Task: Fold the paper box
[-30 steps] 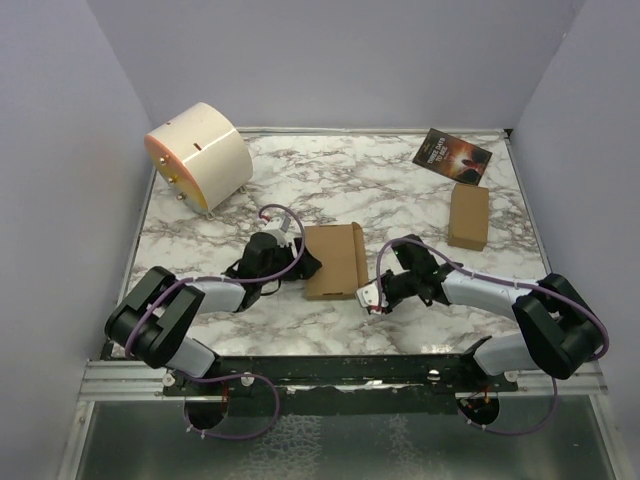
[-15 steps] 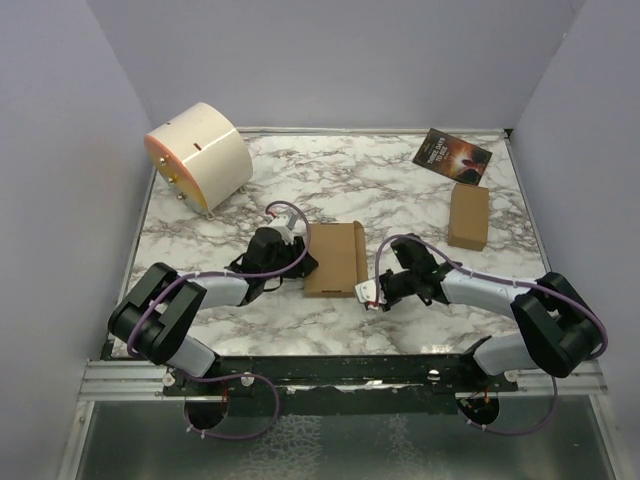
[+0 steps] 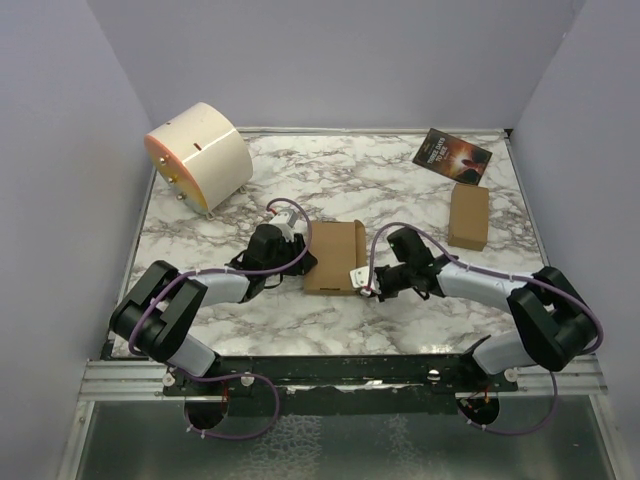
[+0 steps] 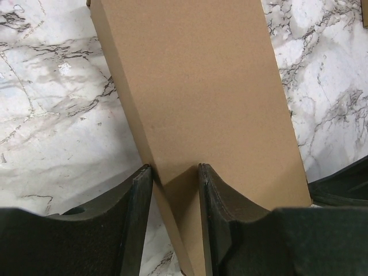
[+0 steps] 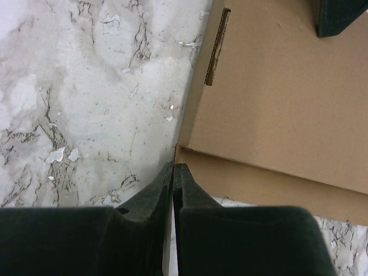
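Observation:
The paper box (image 3: 335, 257) stands shallow and brown in the middle of the marble table. My left gripper (image 3: 300, 255) is at its left edge. In the left wrist view the box (image 4: 201, 86) runs away from the jaws, and the left gripper (image 4: 175, 167) is shut on its near edge, one finger against the side wall and one on the top face. My right gripper (image 3: 362, 290) is shut on the thin edge of the box's right flap. Its tips (image 5: 173, 165) touch the box's near right corner (image 5: 276, 98).
A white drum-shaped object (image 3: 200, 155) stands at the back left. A smaller brown cardboard box (image 3: 469, 216) and a dark booklet (image 3: 452, 155) lie at the back right. Grey walls close in the table on three sides.
The left gripper has closed in on the box's left edge. The right gripper has shut and moved up to the box's near right corner.

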### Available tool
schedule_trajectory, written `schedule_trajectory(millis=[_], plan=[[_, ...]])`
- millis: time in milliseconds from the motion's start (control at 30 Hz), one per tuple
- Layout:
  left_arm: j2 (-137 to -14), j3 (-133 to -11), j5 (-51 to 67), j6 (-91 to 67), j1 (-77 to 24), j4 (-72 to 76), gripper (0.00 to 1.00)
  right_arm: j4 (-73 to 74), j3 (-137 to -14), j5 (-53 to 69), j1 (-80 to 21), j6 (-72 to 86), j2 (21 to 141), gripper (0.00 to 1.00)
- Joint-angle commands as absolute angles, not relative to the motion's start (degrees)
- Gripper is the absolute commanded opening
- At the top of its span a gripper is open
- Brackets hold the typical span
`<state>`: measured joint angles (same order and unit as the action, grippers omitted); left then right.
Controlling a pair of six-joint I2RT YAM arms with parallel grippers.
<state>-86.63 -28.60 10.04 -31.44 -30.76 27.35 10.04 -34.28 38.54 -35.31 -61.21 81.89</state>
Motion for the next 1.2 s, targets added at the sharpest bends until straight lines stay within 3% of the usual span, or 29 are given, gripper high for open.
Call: schedule_trajectory(millis=[0, 1167], plan=[[-88.16, -28.51, 7.73, -28.88, -30.16, 21.50, 0.38, 10.91, -36.89, 40.55, -35.77, -57.42, 83.07, 0.02], [-87.87, -26.89, 11.51, -30.20, -27.60, 23.46, 0.37, 18.33, -45.00, 40.68, -35.77, -45.00, 91.74, 0.02]])
